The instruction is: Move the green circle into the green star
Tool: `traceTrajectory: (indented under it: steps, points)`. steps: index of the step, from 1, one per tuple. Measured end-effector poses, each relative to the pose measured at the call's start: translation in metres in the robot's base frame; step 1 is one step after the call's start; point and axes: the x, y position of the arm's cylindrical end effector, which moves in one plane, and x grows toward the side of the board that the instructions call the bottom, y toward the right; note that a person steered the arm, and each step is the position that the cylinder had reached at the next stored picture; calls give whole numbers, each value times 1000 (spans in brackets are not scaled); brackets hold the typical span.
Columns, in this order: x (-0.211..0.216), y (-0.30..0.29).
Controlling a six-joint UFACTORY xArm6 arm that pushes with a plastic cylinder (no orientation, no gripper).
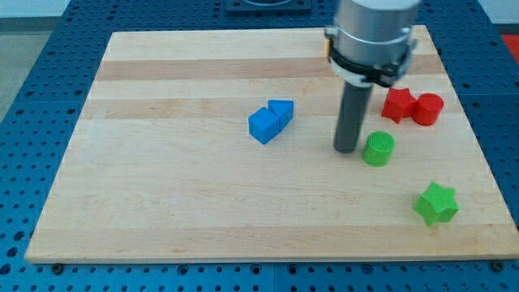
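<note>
A: Item one, my tip (347, 150). Location?

B: On the surface (162, 203), just beside the green circle (379, 149), at the circle's 9 o'clock. It does not touch the block; the gap is thin but can be seen.

A: Pincer, state?

B: None fitted. The arm ends in a plain rod, so there is nothing to open, close or grip with. It can only push.

A: Item two, the green star (436, 203).

B: At roughly 4 o'clock from the green circle, well apart from it, near the surface's lower right edge.

A: Why is the rod on that side?

B: Judged from the layout, a tip at 9 o'clock drives the circle toward 3 o'clock. The star lies lower, so the contact point probably needs to shift toward 10 or 11 o'clock for the push to run at the star.

A: Other stock?

B: Two red blocks (413, 106), touching, at 1 o'clock from the circle: one star-like, one round. Two blue blocks (271, 121), touching, a cube and what looks like a triangle, at about 10 o'clock from the tip. All stand clear of the likely path.
</note>
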Motion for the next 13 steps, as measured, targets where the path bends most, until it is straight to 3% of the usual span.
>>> traceTrajectory:
  steps: [2,3,4,6,8,9,11,13]
  points:
    - [20,11]
    - [3,-1]
    - [-42,-2]
    - [-13,13]
    - [57,18]
    - [59,18]
    - [-26,18]
    - [-6,50]
